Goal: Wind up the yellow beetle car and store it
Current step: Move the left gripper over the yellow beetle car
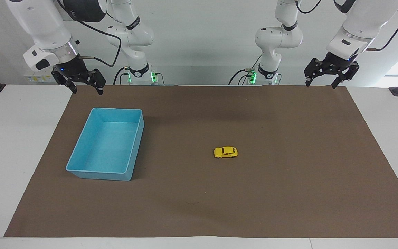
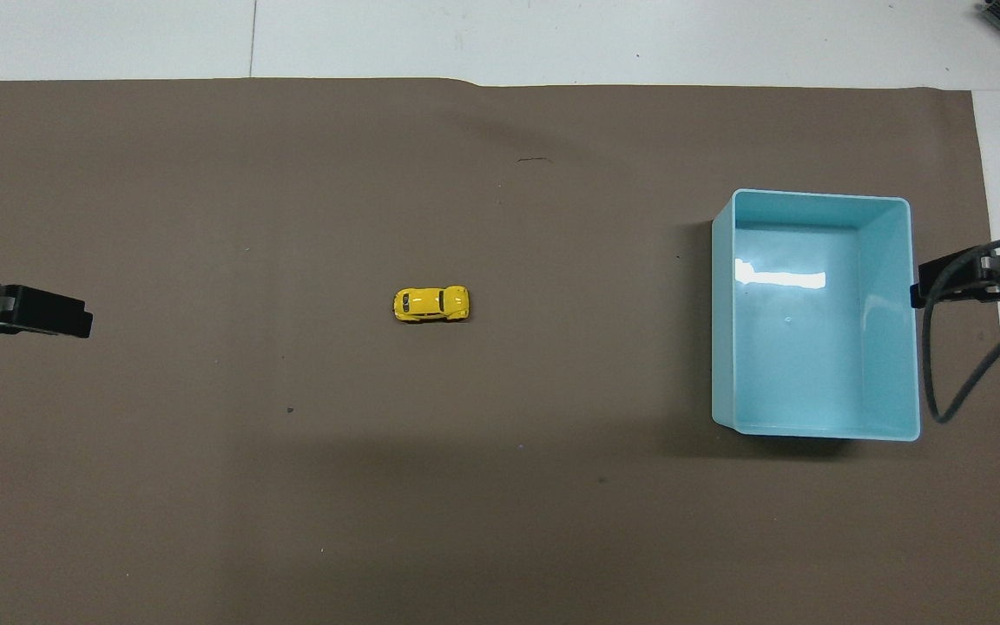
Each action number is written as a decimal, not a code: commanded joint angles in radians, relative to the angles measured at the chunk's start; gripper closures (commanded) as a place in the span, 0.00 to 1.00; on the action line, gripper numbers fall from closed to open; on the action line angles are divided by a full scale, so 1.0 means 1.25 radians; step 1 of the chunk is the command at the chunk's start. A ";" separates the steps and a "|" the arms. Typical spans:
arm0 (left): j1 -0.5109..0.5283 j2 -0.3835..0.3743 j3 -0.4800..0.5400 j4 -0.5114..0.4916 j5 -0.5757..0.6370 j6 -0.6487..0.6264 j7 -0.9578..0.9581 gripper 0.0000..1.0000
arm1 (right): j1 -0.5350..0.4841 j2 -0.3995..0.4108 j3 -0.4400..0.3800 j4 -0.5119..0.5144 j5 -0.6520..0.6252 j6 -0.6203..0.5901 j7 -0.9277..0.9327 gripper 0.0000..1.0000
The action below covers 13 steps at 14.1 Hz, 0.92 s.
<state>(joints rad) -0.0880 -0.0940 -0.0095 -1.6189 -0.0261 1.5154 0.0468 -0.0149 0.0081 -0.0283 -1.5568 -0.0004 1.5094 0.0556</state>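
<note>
While both arms hang raised at the robots' edge of the mat (image 1: 288,193) | left end effector (image 1: 320,83) spread, holding nothing | right end effector (image 1: 85,89) spread, holding nothing, above the mat near the bin (image 1: 81,171) | car (image 1: 225,152) upright mid-mat, well apart from the bin, toward the left arm's end

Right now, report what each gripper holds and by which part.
Nothing is held. The left gripper and right gripper hang open and empty; the yellow beetle car sits untouched on the mat.
</note>
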 commanded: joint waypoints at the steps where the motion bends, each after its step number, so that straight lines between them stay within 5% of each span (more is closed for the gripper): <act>1: 0.003 -0.003 0.009 0.000 -0.013 -0.004 -0.001 0.00 | -0.002 -0.011 -0.002 -0.005 0.016 -0.007 -0.013 0.00; 6: 0.014 0.013 0.014 -0.045 -0.013 0.029 -0.032 0.00 | -0.002 -0.010 -0.002 -0.005 0.016 -0.007 -0.013 0.00; 13: -0.006 0.042 0.010 -0.056 -0.038 0.122 -0.475 0.00 | 0.000 -0.010 -0.002 -0.005 0.016 -0.007 -0.013 0.00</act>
<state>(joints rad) -0.0866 -0.0383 -0.0009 -1.6693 -0.0397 1.6416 -0.4522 -0.0149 0.0081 -0.0283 -1.5568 -0.0004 1.5094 0.0556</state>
